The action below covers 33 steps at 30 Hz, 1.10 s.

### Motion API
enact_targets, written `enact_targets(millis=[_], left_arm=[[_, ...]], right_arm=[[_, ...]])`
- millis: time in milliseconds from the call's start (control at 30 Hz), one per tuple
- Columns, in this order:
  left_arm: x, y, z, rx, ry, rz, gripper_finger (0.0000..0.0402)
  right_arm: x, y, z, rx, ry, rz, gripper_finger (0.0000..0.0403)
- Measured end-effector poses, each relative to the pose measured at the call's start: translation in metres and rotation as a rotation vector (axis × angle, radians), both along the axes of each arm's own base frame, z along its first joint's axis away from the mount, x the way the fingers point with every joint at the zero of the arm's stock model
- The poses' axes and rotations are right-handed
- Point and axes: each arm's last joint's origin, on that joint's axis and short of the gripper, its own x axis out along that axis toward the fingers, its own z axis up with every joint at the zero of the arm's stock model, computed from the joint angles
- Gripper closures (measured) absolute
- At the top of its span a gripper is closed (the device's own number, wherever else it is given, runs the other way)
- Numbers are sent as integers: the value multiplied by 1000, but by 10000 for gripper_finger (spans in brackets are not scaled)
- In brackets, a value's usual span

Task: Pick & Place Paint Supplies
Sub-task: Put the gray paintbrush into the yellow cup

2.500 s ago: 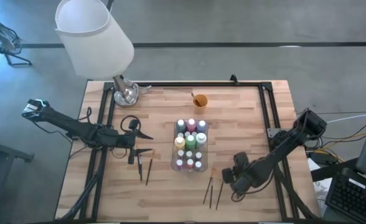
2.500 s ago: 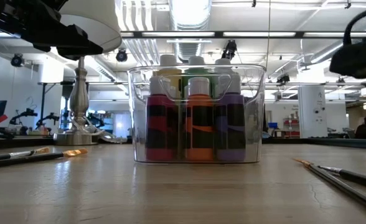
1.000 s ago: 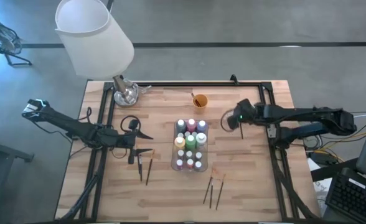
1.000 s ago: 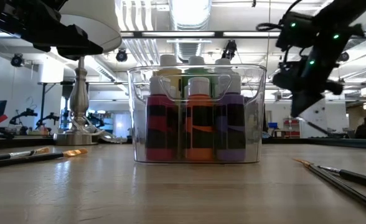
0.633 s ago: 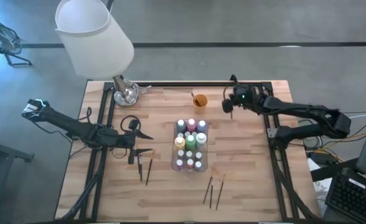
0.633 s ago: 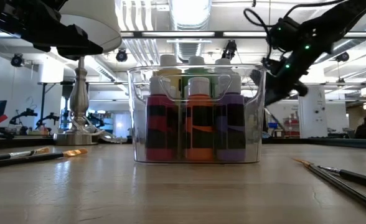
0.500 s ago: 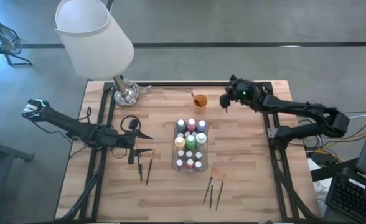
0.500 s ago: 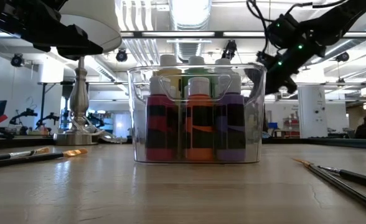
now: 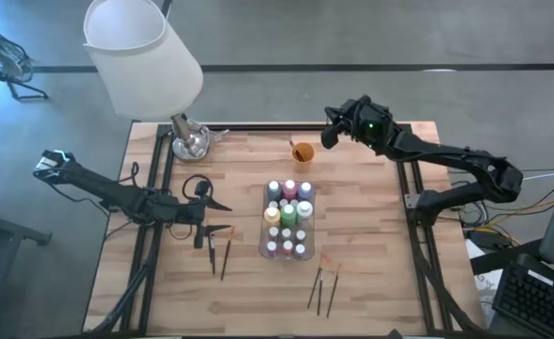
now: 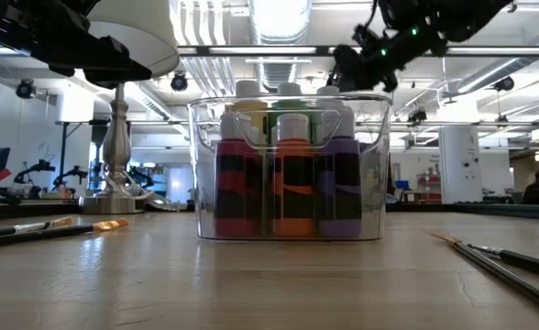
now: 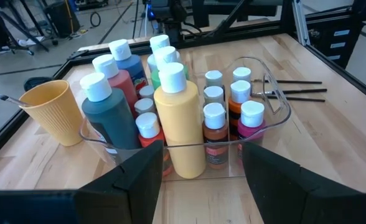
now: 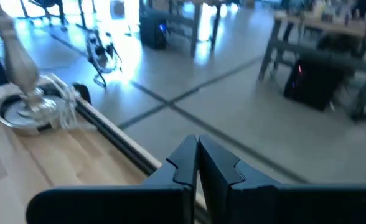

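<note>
right now the right gripper (image 9: 332, 132) hangs raised near the table's far edge, just right of the orange cup (image 9: 303, 152), fingers pressed together; whether they pinch a brush, i cannot tell. the cup, already showing one brush handle, lies toward the left arm from those fingers, so a drop would likely mean shifting that way. the left gripper (image 9: 213, 217) waits spread and empty, left of the tray (image 9: 301, 254) of paint bottles (image 9: 287, 215). two brushes (image 9: 220, 255) lie just beside it, three brushes (image 9: 323, 288) near the front edge, long axes running roughly front to back.
</note>
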Motion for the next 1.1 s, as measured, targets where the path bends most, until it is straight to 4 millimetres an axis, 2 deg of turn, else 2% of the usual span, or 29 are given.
enact_targets(millis=[167, 367, 567, 800, 1100], left_arm=[[0, 0, 0, 0, 0, 0, 179], [0, 0, 0, 0, 0, 0, 179], [0, 0, 0, 0, 0, 0, 179], [0, 0, 0, 0, 0, 0, 179], [0, 0, 0, 0, 0, 0, 179]], right_arm=[[12, 14, 20, -81, -14, 75, 394], [22, 35, 26, -196, -49, 166, 394], [23, 48, 13, -305, -129, 253, 394], [13, 53, -8, -344, -242, 286, 394], [11, 54, -26, -340, -236, 289, 394]])
